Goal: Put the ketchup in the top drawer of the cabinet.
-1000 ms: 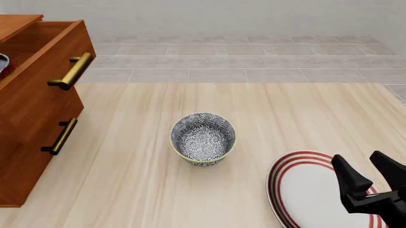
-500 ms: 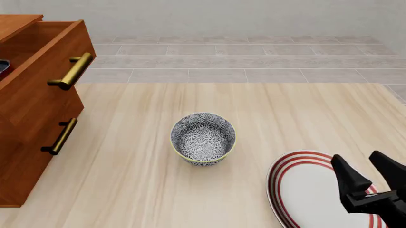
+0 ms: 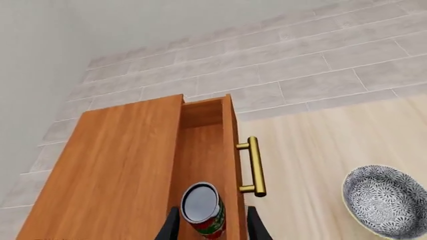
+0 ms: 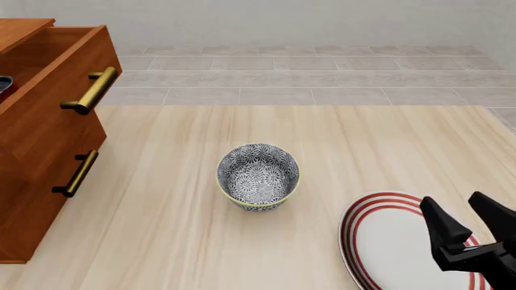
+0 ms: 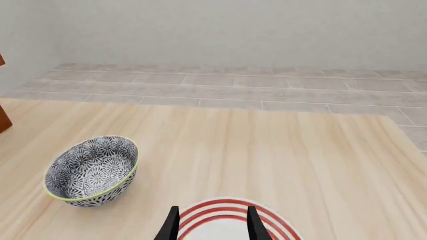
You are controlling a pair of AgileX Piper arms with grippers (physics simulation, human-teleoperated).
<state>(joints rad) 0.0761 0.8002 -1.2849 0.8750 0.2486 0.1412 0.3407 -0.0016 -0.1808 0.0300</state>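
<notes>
1. The wooden table (image 4: 339, 139) fills the scene, its pale planks running away from the arms toward a grey tiled floor.
2. The cabinet (image 4: 40, 181) stands at the table's left edge, reddish-brown, with two stacked drawers and brass bar handles.
3. The top drawer (image 3: 203, 150) is pulled open, its handle (image 4: 90, 92) jutting toward the table; the lower drawer (image 4: 48, 199) is closed beneath it.
4. A white plate (image 4: 387, 241) with red rings lies at the near right of the table, partly cut off by the picture's lower edge.
5. The right gripper (image 4: 469, 219) hangs over that plate, its two dark fingers spread apart with nothing between them; the right wrist view shows only the plate's rim (image 5: 220, 207) beneath the fingertips.
6. A grey patterned bowl (image 4: 258, 176) with a pale yellow-green rim sits upright near the table's middle, apart from both the plate and the cabinet.
7. The ketchup (image 3: 203, 216), a small can with a red label and silvery top, sits inside the open top drawer, near the drawer front; in the front view only a sliver shows at the left edge (image 4: 4, 84).
8. The left gripper (image 3: 212, 227) is seen only in its own wrist view, its fingers standing either side of the can; whether they press it or have let go cannot be told.
</notes>
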